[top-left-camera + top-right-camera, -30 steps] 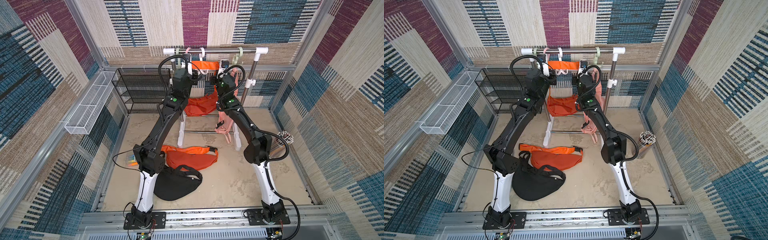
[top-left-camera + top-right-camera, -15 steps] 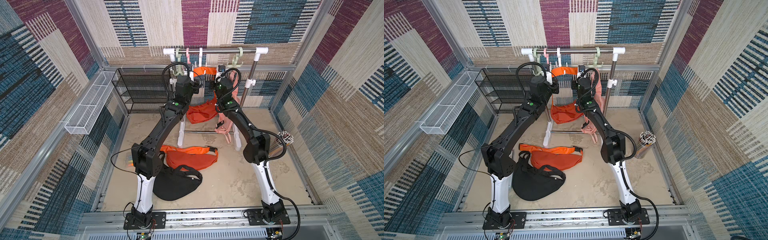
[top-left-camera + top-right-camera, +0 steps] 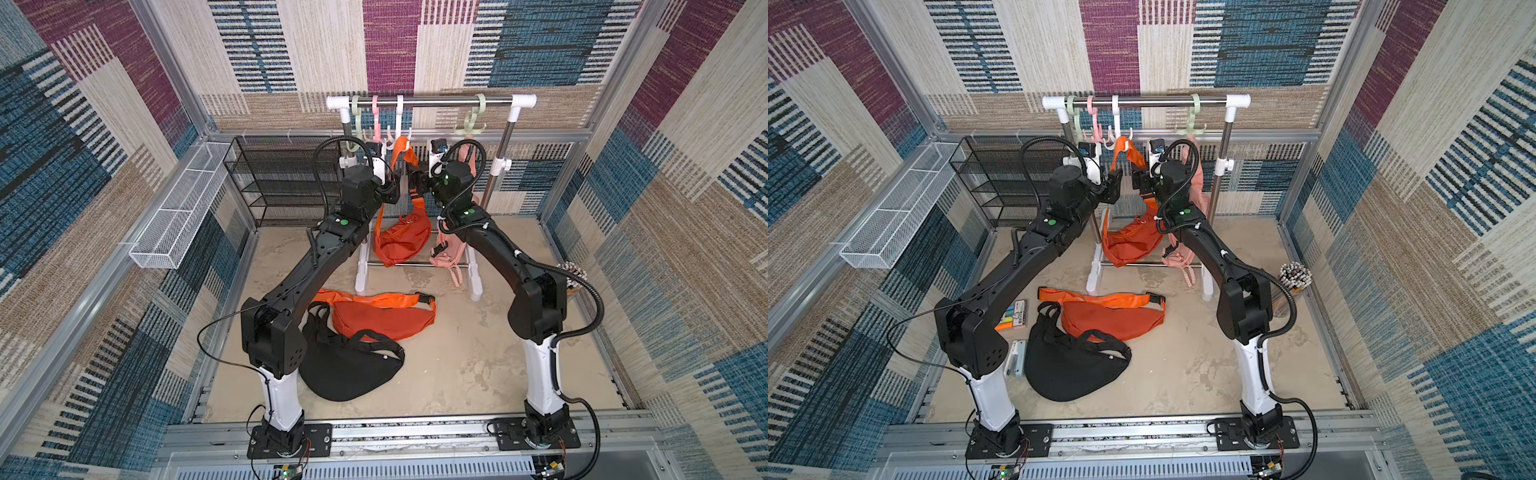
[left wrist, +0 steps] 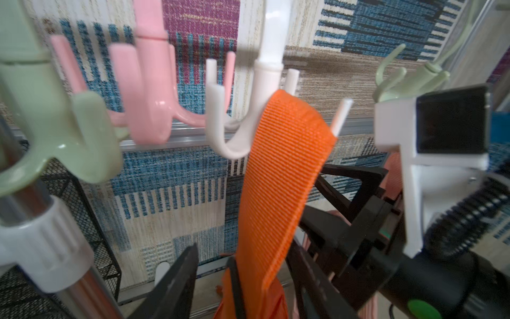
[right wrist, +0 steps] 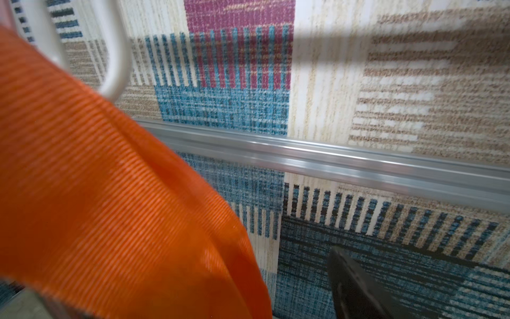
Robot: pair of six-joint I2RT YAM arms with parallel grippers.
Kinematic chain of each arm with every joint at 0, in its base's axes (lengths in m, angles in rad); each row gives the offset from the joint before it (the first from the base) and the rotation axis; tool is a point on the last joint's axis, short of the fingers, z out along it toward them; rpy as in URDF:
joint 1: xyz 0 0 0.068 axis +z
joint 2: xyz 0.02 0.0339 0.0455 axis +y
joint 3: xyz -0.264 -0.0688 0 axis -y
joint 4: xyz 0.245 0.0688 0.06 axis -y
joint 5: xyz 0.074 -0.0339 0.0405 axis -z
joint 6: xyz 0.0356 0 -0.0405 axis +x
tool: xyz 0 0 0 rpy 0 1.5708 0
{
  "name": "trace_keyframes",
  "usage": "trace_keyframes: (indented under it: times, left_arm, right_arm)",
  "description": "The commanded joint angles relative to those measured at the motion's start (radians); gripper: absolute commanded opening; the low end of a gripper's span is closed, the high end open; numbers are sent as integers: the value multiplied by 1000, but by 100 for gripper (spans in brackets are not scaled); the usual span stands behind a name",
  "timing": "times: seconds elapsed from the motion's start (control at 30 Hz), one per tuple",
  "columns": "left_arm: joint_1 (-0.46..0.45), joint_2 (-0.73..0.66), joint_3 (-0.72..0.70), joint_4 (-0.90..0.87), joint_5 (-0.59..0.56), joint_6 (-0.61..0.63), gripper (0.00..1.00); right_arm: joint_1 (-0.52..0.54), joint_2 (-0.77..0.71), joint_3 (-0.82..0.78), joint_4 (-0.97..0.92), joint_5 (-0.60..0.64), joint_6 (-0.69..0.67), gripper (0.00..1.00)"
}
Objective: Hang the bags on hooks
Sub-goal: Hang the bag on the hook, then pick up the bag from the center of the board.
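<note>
left arm [image 3: 307, 270] and right arm [image 3: 494, 245] are black with white lower links [image 3: 282, 399], green dots [image 3: 344, 221], ribbed black cables [image 3: 596, 307], bolted base plates [image 3: 291, 440].

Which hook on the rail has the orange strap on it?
The white hook: the orange strap drapes over it. The pink hook and green hook beside it are bare.

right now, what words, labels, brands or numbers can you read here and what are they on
No text can be read.
Label on the highlighter pack by the left arm: too small to read.
Print on the white packet beside it: too blurred.
Orange strap and white hook: no print.
</note>
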Motion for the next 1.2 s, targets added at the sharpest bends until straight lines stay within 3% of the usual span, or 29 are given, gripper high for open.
trace_keyframes:
  times: [0.0,0.23,0.3,0.47,0.67,0.83,1.0,1.17]
  left_arm:
    - [-1,-39,-40,66,56,-43,69]
    - [1,-183,-212,119,93,-99,77]
    - [2,-255,-300,148,80,-102,82]
    - [16,-450,-521,192,8,-137,84]
    - [64,-692,-784,167,-89,-206,84]
    - [114,-850,-946,109,-120,-235,84]
    - [160,-940,-1039,46,-119,-255,84]
    - [198,-989,-1091,28,-81,-274,84]
  right_arm:
    - [-1,-84,-104,86,-37,3,94]
    - [13,-310,-365,90,-104,-10,97]
    - [28,-381,-410,38,-118,-5,97]
    - [114,-589,-696,-31,-80,-5,95]
    - [240,-721,-976,-184,-52,152,85]
    - [252,-650,-1064,-261,-52,149,75]
    - [253,-422,-945,-320,-119,32,68]
    - [252,-252,-810,-366,-143,-70,67]
